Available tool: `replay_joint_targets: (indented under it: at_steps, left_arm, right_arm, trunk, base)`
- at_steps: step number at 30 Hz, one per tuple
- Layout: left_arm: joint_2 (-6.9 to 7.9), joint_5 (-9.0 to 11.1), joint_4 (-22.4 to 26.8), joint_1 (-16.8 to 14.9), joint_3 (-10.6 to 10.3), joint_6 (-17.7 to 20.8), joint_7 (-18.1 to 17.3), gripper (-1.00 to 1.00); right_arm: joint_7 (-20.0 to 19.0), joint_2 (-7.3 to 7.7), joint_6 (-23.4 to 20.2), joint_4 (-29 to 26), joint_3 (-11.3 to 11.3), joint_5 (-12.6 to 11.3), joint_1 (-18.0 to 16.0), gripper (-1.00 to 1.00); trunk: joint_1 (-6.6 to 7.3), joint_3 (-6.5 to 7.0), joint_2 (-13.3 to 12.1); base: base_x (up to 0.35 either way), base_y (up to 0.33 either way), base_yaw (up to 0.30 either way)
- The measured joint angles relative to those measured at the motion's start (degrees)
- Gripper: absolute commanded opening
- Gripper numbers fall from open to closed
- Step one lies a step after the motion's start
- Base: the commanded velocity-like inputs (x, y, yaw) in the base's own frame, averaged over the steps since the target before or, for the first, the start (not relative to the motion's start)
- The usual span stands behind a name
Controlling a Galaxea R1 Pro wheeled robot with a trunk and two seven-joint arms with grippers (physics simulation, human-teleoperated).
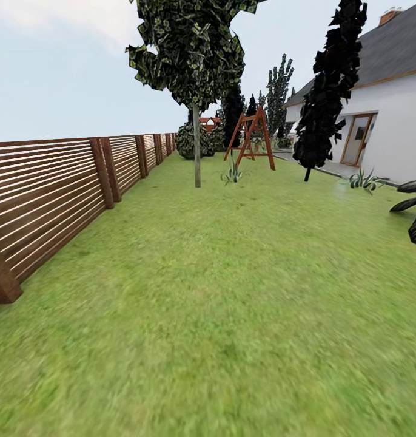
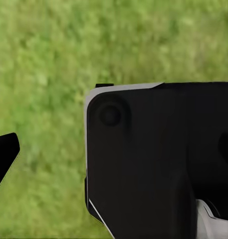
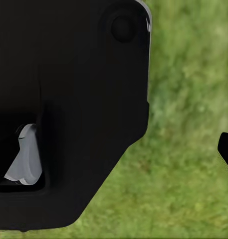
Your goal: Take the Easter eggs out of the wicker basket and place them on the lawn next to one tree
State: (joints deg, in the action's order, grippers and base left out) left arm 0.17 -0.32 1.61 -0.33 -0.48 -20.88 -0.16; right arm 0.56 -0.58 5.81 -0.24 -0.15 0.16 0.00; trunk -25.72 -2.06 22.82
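Where fence (image 1: 50,194) borders lawn (image 1: 232,303), tree (image 1: 196,152) stands unobstructed; gripper states unclear.

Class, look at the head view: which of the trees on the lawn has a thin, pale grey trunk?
The tree nearest the fence, with the mottled green crown. The dark, column-shaped tree by the house has a short dark stem.

Lawn (image 1: 232,315) mottled matt grass; fence (image 1: 56,194) brown slatted wood; house wall (image 1: 396,127) smooth white

A black, rounded robot housing (image 2: 153,159) sits close before the left wrist camera, another (image 3: 69,99) before the right; each pincer's state is unclear.
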Motion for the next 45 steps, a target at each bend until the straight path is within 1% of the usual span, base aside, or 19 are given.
replay_joint_targets:
  at_steps: [45]
  left_arm:
    - [0.01, 0.0, 0.0, 0.0, 0.0, -0.1, 0.0, 1.00]
  right_arm:
    - [0.0, 0.00, 0.0, 0.0, 0.0, 0.0, 0.0, 1.00]
  trunk:
    - [0.00, 0.00, 0.0]
  base:
    - [0.314, 0.000, 0.000]
